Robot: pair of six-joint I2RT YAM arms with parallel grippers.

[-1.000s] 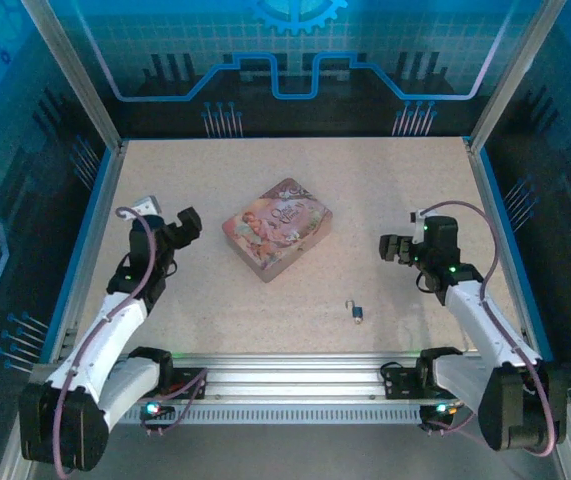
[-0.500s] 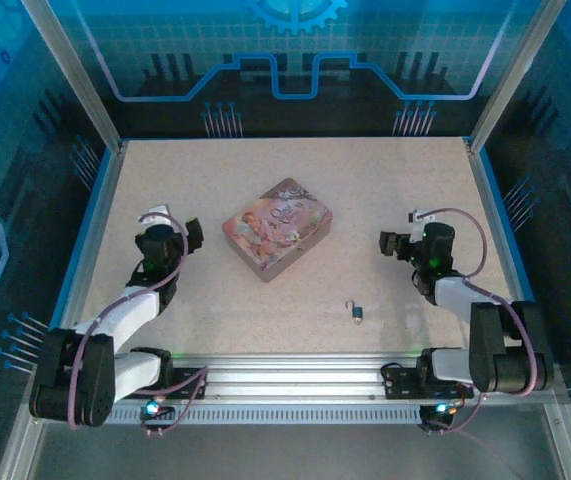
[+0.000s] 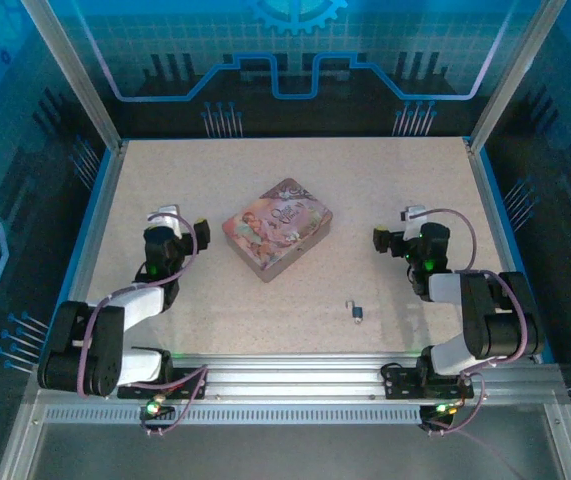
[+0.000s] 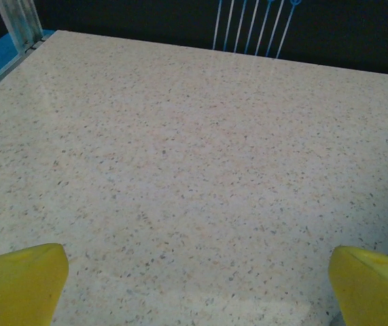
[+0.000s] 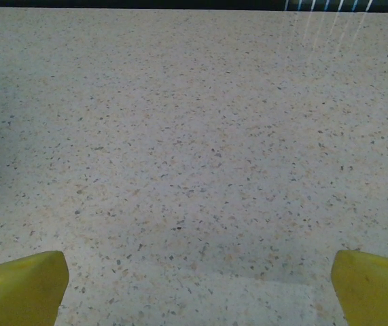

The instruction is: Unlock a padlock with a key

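A speckled beige stone-look bench sits inside an aluminium frame with blue-lit panels behind it. Near the middle lies a flat pink rectangular tin box with a pictured lid, turned at an angle. The left pincer hangs just to the left of this tin, its yellow fingertips spread wide with only bare bench between them. The right pincer is well to the right of the tin, and its yellow fingertips are also spread wide, gripping nothing. A tiny dark blue metal padlock lies flat on the bench toward the near edge, left of and closer in than the right pincer, with open bench between the two. A very small dark metal key seems to touch the padlock's far end, though it is too small to be sure. The tin's near corner sits roughly between the left pincer and the padlock.
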